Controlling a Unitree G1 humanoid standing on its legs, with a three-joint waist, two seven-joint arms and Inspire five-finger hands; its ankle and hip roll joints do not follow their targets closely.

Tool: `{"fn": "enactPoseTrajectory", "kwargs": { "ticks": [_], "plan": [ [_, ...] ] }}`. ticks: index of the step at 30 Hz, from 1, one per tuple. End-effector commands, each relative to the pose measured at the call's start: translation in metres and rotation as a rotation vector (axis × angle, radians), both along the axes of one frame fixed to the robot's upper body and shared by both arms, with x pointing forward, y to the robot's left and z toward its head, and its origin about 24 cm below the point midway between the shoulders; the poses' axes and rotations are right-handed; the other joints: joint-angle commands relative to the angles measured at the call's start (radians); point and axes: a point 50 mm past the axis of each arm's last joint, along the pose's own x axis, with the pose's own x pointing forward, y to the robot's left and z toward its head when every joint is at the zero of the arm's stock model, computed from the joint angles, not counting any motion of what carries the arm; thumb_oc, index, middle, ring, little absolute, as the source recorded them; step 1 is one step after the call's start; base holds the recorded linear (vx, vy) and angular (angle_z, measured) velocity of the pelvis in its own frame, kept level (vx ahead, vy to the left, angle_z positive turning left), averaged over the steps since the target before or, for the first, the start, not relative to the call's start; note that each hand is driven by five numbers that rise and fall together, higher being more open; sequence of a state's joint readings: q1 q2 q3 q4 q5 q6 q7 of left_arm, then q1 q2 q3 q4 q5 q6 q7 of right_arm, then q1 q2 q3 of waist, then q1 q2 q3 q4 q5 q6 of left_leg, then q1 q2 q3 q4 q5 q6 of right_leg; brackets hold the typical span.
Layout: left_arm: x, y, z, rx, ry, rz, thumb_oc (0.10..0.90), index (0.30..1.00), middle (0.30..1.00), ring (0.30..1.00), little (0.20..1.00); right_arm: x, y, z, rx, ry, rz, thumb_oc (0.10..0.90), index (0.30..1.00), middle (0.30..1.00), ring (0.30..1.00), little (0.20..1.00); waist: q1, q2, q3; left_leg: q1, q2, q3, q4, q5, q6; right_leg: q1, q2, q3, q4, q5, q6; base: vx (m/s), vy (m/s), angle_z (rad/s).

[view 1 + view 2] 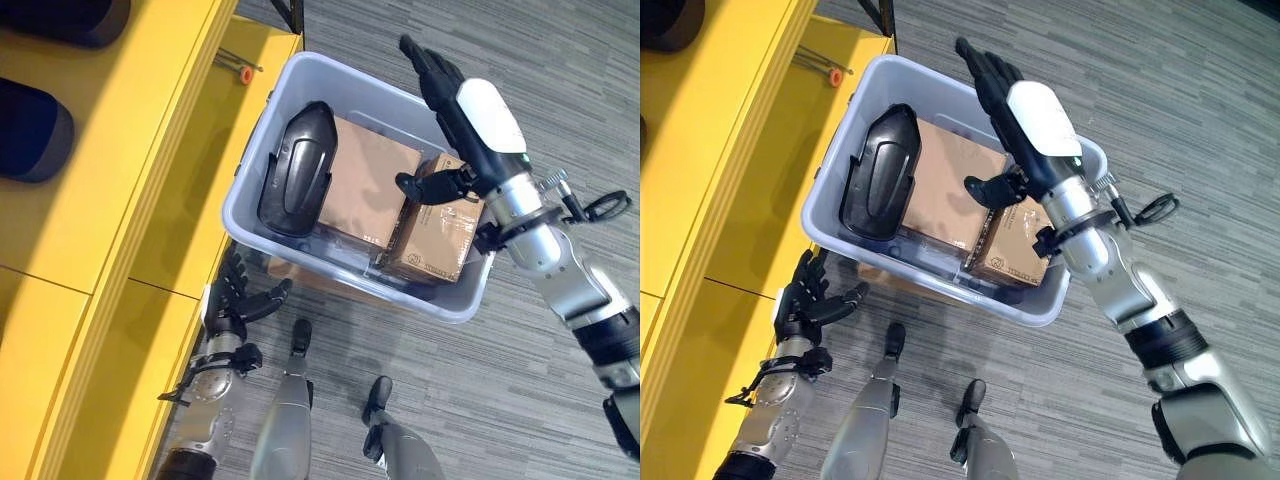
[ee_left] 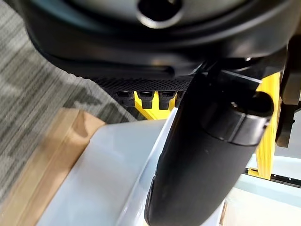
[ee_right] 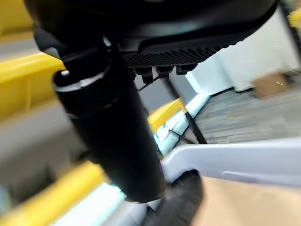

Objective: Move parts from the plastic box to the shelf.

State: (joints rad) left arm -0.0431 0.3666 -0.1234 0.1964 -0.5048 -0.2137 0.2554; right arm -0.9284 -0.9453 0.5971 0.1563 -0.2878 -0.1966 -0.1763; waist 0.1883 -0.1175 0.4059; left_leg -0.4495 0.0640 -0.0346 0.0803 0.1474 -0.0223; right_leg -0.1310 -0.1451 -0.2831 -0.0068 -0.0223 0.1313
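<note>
Right hand (image 1: 470, 110): your fingers lie straight, spread over the box.
Plastic box (image 1: 300, 75): translucent grey, under your palm.
Part (image 1: 298, 168): glossy black curved shell.
Left hand (image 1: 805, 300): relaxed, spread.

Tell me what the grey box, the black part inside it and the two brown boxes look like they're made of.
The plastic box looks like smooth, slightly translucent grey plastic: thin, rounded walls. The black part seems moulded hard plastic with a satin sheen and soft highlights, though coated metal can't be ruled out. The brown boxes look like matte corrugated cardboard with folded edges.
</note>
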Motion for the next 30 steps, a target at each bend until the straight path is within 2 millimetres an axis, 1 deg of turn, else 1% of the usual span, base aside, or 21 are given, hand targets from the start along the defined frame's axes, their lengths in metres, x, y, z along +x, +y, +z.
{"fn": "enactPoseTrajectory", "kwargs": {
  "ticks": [1,2,3,4,6,7,8,9,10,11,12,13,14,15,16,17,19,23,24,30],
  "plan": [
    [0.003,0.007,0.048,0.073,-0.238,-0.038,0.900,1.000,1.000,1.000,1.000,-0.009,0.009,0.047,-0.108,-0.199,0.017,0.900,1.000,1.000,1.000,1.000,0.051,-0.053,-0.047,-0.019,0.075,0.018,0.012,-0.021,-0.070,0.122,-0.099,-0.051,0.033,0.070,0.067,0.07,-0.081,0.20],
    [0.003,0.009,0.051,0.081,-0.246,-0.043,0.900,1.000,1.000,1.000,1.000,-0.006,0.009,0.050,-0.229,-0.201,-0.017,0.900,1.000,1.000,1.000,1.000,0.066,-0.061,-0.042,-0.027,0.072,0.014,0.010,-0.017,-0.073,0.122,-0.098,-0.058,0.033,0.067,0.068,0.04,-0.050,0.12],
    [0.003,0.009,0.052,0.082,-0.254,-0.043,0.900,1.000,1.000,1.000,1.000,-0.006,0.010,0.054,-0.251,-0.214,-0.024,0.900,1.000,1.000,1.000,1.000,0.068,-0.060,-0.040,-0.034,0.070,0.010,0.006,-0.012,-0.073,0.120,-0.096,-0.064,0.031,0.068,0.066,0.04,-0.052,0.18],
    [0.003,0.011,0.054,0.086,-0.259,-0.036,0.900,1.000,1.000,1.000,1.000,-0.005,0.008,0.058,-0.323,-0.233,-0.054,0.900,1.000,1.000,1.000,1.000,0.073,-0.061,-0.034,-0.040,0.067,0.007,0.005,-0.010,-0.076,0.120,-0.096,-0.071,0.032,0.066,0.066,0.03,-0.047,0.25],
    [0.002,0.014,0.057,0.111,-0.267,-0.037,0.900,1.000,1.000,1.000,1.000,0.000,0.003,0.062,-0.550,-0.278,-0.143,0.900,1.000,1.000,1.000,1.000,0.093,-0.071,-0.022,-0.059,0.062,-0.003,0.005,-0.006,-0.081,0.116,-0.091,-0.088,0.034,0.061,0.065,0.04,-0.062,0.29],
    [0.001,0.017,0.058,0.119,-0.267,-0.031,0.900,1.000,1.000,1.000,1.000,0.002,0.000,0.065,-0.640,-0.299,-0.185,0.900,1.000,1.000,1.000,1.000,0.099,-0.073,-0.017,-0.066,0.061,-0.007,0.004,-0.004,-0.083,0.114,-0.089,-0.095,0.033,0.058,0.064,0.05,-0.072,0.24],
    [-0.001,0.020,0.058,0.133,-0.264,-0.027,0.900,1.000,1.000,1.000,1.000,0.004,-0.004,0.068,-0.728,-0.322,-0.230,0.900,1.000,1.000,1.000,1.000,0.111,-0.081,-0.011,-0.069,0.060,-0.012,0.003,-0.007,-0.085,0.113,-0.088,-0.100,0.032,0.056,0.065,0.04,-0.058,0.19],
    [-0.002,0.022,0.059,0.140,-0.266,-0.022,0.900,1.000,1.000,1.000,1.000,0.007,-0.005,0.069,-0.838,-0.324,-0.265,0.900,1.000,1.000,1.000,1.000,0.118,-0.082,-0.004,-0.080,0.059,-0.016,-0.001,-0.002,-0.085,0.106,-0.085,-0.104,0.030,0.057,0.066,0.03,-0.047,0.14],
    [-0.002,0.022,0.059,0.137,-0.266,-0.020,0.900,1.000,1.000,1.000,1.000,0.008,-0.004,0.069,-0.842,-0.326,-0.263,0.900,1.000,1.000,1.000,1.000,0.115,-0.079,-0.003,-0.078,0.060,-0.016,0.000,-0.006,-0.087,0.108,-0.085,-0.104,0.031,0.054,0.066,0.04,-0.053,0.10],
    [-0.003,0.024,0.060,0.147,-0.265,-0.018,0.900,1.000,1.000,1.000,1.000,0.009,-0.005,0.070,-0.930,-0.318,-0.287,0.900,1.000,1.000,1.000,1.000,0.128,-0.084,0.009,-0.091,0.054,-0.022,-0.006,-0.002,-0.090,0.106,-0.082,-0.114,0.025,0.054,0.067,0.03,-0.037,0.15],
    [-0.003,0.023,0.059,0.142,-0.267,-0.016,0.900,1.000,1.000,1.000,1.000,0.009,-0.004,0.071,-0.935,-0.321,-0.287,0.900,1.000,1.000,1.000,1.000,0.124,-0.079,0.010,-0.092,0.054,-0.023,-0.006,-0.001,-0.090,0.106,-0.082,-0.115,0.025,0.054,0.067,0.05,-0.040,0.23],
    [-0.003,0.024,0.060,0.144,-0.268,-0.011,0.900,1.000,1.000,1.000,1.000,0.010,-0.008,0.070,-0.968,-0.309,-0.307,0.900,1.000,1.000,1.000,1.000,0.130,-0.083,0.015,-0.098,0.050,-0.027,-0.007,0.001,-0.091,0.105,-0.082,-0.118,0.025,0.056,0.068,0.05,-0.032,0.31],
    [-0.004,0.024,0.060,0.148,-0.270,-0.010,0.900,1.000,1.000,1.000,1.000,0.012,-0.015,0.072,-1.017,-0.300,-0.342,0.900,1.000,1.000,1.000,1.000,0.139,-0.081,0.025,-0.113,0.040,-0.034,-0.010,0.003,-0.091,0.100,-0.081,-0.125,0.024,0.055,0.067,0.07,-0.036,0.22],
    [-0.004,0.024,0.060,0.145,-0.271,-0.010,0.900,1.000,1.000,1.000,1.000,0.013,-0.017,0.073,-1.025,-0.291,-0.358,0.900,1.000,1.000,1.000,1.000,0.139,-0.077,0.028,-0.120,0.036,-0.037,-0.011,0.004,-0.091,0.098,-0.081,-0.130,0.023,0.054,0.067,0.08,-0.043,0.21],
    [-0.003,0.024,0.061,0.149,-0.274,-0.010,0.900,1.000,1.000,1.000,1.000,0.014,-0.025,0.075,-1.053,-0.283,-0.401,0.900,1.000,1.000,1.000,1.000,0.148,-0.076,0.038,-0.139,0.025,-0.043,-0.008,0.004,-0.090,0.094,-0.082,-0.140,0.024,0.055,0.068,0.07,-0.030,0.23],
    [-0.003,0.022,0.062,0.146,-0.279,-0.015,0.900,1.000,1.000,1.000,1.000,0.015,-0.032,0.077,-1.052,-0.281,-0.432,0.900,1.000,1.000,1.000,1.000,0.151,-0.069,0.048,-0.159,0.013,-0.048,0.001,0.001,-0.089,0.087,-0.084,-0.148,0.026,0.051,0.068,0.07,-0.031,0.26],
    [-0.001,0.020,0.065,0.148,-0.294,-0.029,0.900,1.000,1.000,1.000,1.000,0.017,-0.039,0.080,-1.058,-0.288,-0.471,0.900,1.000,1.000,1.000,1.000,0.158,-0.066,0.063,-0.180,-0.001,-0.054,0.006,-0.001,-0.087,0.080,-0.088,-0.158,0.024,0.057,0.069,0.05,-0.003,0.19],
    [-0.001,0.017,0.069,0.142,-0.310,-0.034,0.900,1.000,1.000,1.000,1.000,0.019,-0.044,0.086,-1.067,-0.322,-0.517,0.900,1.000,1.000,1.000,1.000,0.166,-0.062,0.083,-0.215,-0.024,-0.058,0.017,-0.008,-0.084,0.068,-0.094,-0.168,0.019,0.074,0.073,0.06,-0.004,0.19],
    [0.000,0.018,0.069,0.144,-0.310,-0.031,0.900,1.000,1.000,1.000,1.000,0.020,-0.045,0.087,-1.070,-0.329,-0.527,0.900,1.000,1.000,1.000,1.000,0.165,-0.066,0.085,-0.211,-0.026,-0.065,0.014,-0.029,-0.092,0.074,-0.092,-0.162,0.017,0.065,0.077,0.10,-0.047,0.17],
    [0.000,0.021,0.071,0.151,-0.317,-0.020,0.900,1.000,1.000,1.000,1.000,0.022,-0.044,0.094,-1.082,-0.377,-0.557,0.900,1.000,1.000,1.000,1.000,0.172,-0.072,0.098,-0.234,-0.040,-0.065,0.022,-0.038,-0.088,0.064,-0.097,-0.166,0.008,0.083,0.082,0.03,-0.003,0.08]
  ]
}}
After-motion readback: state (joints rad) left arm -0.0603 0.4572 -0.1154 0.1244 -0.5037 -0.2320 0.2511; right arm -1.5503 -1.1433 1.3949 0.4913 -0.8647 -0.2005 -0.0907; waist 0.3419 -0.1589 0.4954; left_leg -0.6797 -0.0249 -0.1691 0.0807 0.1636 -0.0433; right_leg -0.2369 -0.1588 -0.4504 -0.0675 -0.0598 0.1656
